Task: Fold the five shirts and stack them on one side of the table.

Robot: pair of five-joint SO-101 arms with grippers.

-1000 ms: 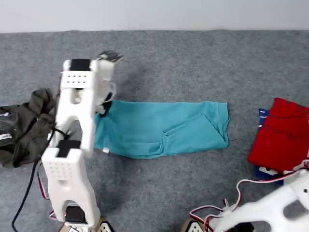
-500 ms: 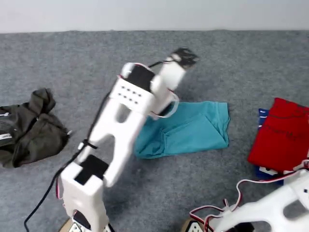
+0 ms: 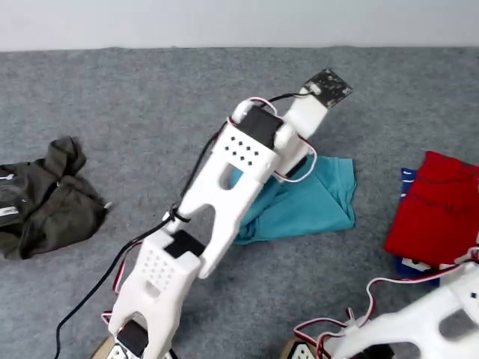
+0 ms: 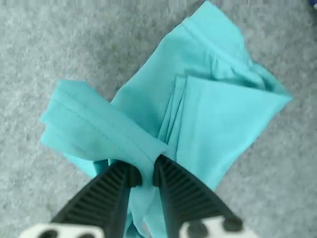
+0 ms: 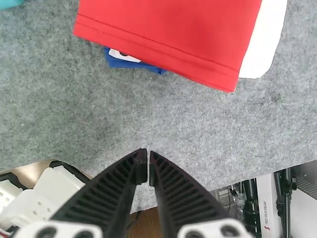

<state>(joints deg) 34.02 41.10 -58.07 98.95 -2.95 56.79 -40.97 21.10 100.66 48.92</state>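
Observation:
A teal shirt [image 3: 318,206] lies mid-table, its left end lifted and doubled over toward its right end. My left arm [image 3: 247,149] stretches over it from the front left. In the left wrist view my left gripper [image 4: 143,173] is shut on a bunched edge of the teal shirt [image 4: 218,114], held above the rest of the cloth. A folded red shirt [image 3: 438,209] rests on a blue one [image 3: 406,179] at the right side. My right gripper [image 5: 147,159] is shut on nothing above bare carpet, near the red shirt [image 5: 173,29].
A crumpled dark olive shirt [image 3: 45,198] lies at the left edge. The right arm [image 3: 419,321] sits low at the front right with red and white cables. Grey carpet [image 3: 150,97] covers the table. A white piece [image 5: 265,39] shows beside the red shirt.
My left arm swung from the left side to the right, carrying the teal shirt's left end over toward its right end. The right arm has stayed still.

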